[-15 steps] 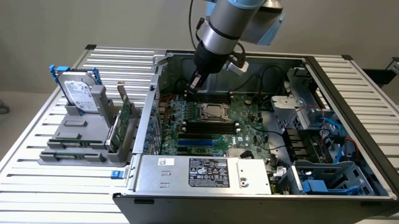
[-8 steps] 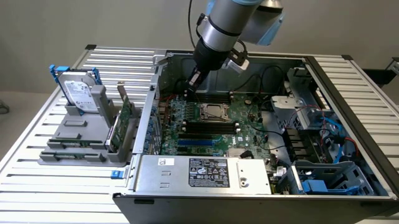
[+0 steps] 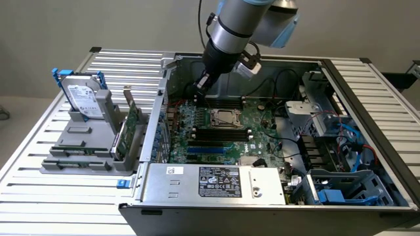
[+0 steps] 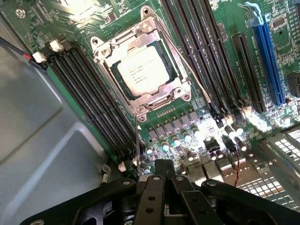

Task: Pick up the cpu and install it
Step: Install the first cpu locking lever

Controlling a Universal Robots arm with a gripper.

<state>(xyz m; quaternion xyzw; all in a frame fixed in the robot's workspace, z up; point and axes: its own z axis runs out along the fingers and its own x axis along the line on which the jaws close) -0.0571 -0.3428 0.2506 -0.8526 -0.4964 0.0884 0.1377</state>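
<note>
The cpu is a small silver-grey square with faint print on its top. It lies flat in the motherboard socket, framed by the metal retention bracket. In the exterior view the cpu sits at the middle of the green board inside the open computer case. My gripper hangs inside the case above the board's far edge, a short way from the socket. In the wrist view the gripper has its black fingers pressed together, and nothing shows between them.
Black memory slots flank the socket and a blue card slot lies further off. The case's grey wall is close by. A power supply fills the case's front. A holder with an upright hard drive and green cards stands at the exterior view's left.
</note>
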